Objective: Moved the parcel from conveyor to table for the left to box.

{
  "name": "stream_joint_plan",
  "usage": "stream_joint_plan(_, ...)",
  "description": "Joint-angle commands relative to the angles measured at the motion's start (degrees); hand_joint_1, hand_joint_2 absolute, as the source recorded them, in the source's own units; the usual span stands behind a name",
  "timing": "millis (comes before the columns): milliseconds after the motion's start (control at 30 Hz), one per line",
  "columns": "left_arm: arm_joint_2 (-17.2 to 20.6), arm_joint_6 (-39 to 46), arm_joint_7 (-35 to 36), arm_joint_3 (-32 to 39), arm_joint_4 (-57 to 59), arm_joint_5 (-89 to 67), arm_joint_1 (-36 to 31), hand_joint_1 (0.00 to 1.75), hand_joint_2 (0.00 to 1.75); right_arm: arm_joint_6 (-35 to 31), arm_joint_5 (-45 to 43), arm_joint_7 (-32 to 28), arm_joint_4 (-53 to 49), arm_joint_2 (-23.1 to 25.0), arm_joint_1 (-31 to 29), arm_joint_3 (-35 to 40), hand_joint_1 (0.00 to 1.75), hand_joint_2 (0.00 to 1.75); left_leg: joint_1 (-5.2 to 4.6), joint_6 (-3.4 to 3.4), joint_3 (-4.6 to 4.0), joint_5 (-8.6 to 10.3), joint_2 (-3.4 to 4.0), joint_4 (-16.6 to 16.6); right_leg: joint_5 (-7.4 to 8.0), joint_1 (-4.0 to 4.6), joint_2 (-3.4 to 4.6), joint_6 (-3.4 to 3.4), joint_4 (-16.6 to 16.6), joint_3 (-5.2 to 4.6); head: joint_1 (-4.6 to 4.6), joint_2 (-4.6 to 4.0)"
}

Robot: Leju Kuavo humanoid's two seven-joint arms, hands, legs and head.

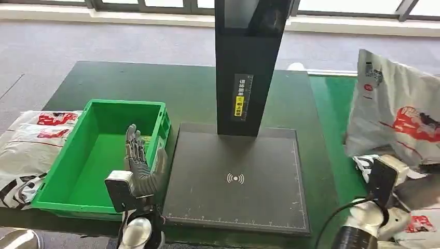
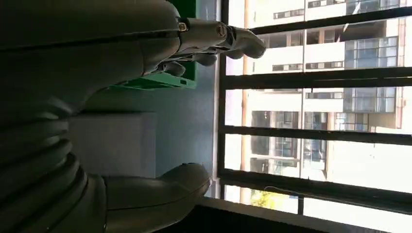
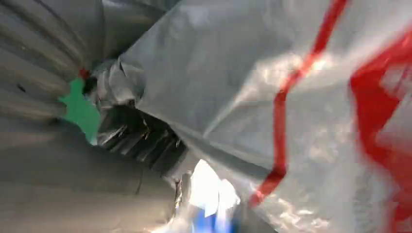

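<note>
Bright window daylight; blurred wrist views.

We note a grey carpet (image 1: pixel 46 46) under a dark green table (image 1: pixel 129 80). Tall dark-framed windows (image 2: pixel 316 111) face a sunlit building (image 2: pixel 369 53); daylight floods in.

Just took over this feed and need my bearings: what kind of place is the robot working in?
Likely a parcel-sorting test station in an office-type building. A scanning platform with a black post sits on a green table beside a green bin, printed courier bags lie around, and large windows face other buildings.
</note>
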Motion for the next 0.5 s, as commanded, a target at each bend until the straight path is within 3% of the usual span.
stream_joint_plan(33, -0.6, -1.1, 0.2, 1.8, 3.2, 0.1, -0.8, 0.00, 1.75, 5.0, -4.7, 0.1, 10.5, -6.9, 3.4, 27.5, 1.75, 1.75, 0.05, -0.08, 0.36, 0.01, 0.43, -0.3, 0.13, 0.07, 0.32, -0.14, -0.3, 0.23, 0.00, 0.00)
stream_joint_plan(100, -0.7, -1.3, 0.2, 1.8, 3.0, 0.0, -0.6, 0.00, 1.75, 6.1, -4.0, 0.1, 12.0, -7.1, 3.1, 27.8, 1.75, 1.75, 0.10, -0.05, 0.33, 0.01, 0.15, -0.3, 0.03, 0.10, 0.04, -0.11, -0.3, 0.31, 0.00, 0.00)
stream_joint_plan(500, -0.5, -1.2, 0.2, 1.7, 2.7, -0.1, -0.2, 0.00, 1.75, 9.0, -2.0, 0.1, 15.5, -7.1, 2.8, 28.0, 1.75, 1.75, 0.10, -0.02, 0.28, -0.03, 0.17, -0.2, 0.02, 0.09, 0.10, -0.06, -0.2, 0.30, 0.00, 0.00)
